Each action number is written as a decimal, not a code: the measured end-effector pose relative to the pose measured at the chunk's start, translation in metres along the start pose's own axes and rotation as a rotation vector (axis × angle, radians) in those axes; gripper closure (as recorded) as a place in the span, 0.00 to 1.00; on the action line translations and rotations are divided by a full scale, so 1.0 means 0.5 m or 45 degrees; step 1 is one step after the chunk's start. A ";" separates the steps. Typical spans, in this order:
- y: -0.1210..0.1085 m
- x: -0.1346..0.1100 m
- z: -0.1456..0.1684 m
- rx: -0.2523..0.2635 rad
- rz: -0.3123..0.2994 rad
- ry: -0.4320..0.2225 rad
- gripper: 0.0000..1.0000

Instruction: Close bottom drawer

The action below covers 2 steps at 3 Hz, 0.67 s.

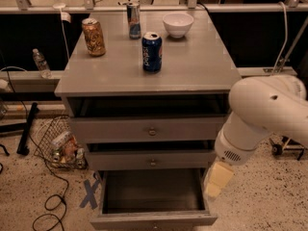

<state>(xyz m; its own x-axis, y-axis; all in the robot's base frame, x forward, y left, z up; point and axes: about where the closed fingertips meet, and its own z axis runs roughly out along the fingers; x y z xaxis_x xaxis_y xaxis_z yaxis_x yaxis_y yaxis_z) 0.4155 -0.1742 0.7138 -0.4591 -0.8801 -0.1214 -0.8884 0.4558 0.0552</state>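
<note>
The bottom drawer [153, 221] of the grey cabinet [144, 76] is pulled far out, showing its dark empty inside, and its front panel reaches the lower edge of the view. The top drawer [152, 129] and middle drawer [152, 160] above it stand slightly out, with dark gaps over them. My white arm [267, 109] comes in from the right. My gripper [215, 181], cream-coloured, hangs pointing down just beside the open bottom drawer's right side wall, near its back.
On the cabinet top stand a blue can [152, 52], a gold can [93, 36], a slim can [134, 19] and a white bowl [177, 24]. A wire basket of trash [60, 144], cables [48, 207] and a blue tape cross [91, 193] lie on the floor to the left.
</note>
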 end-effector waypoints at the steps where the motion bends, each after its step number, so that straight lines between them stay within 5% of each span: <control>1: 0.027 -0.010 0.120 -0.137 -0.001 0.016 0.00; 2: 0.027 -0.010 0.120 -0.136 -0.001 0.016 0.00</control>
<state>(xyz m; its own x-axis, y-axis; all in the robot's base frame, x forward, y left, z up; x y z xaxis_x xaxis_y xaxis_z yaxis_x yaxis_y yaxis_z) 0.4060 -0.1555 0.6555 -0.4579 -0.8822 -0.1093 -0.8840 0.4389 0.1609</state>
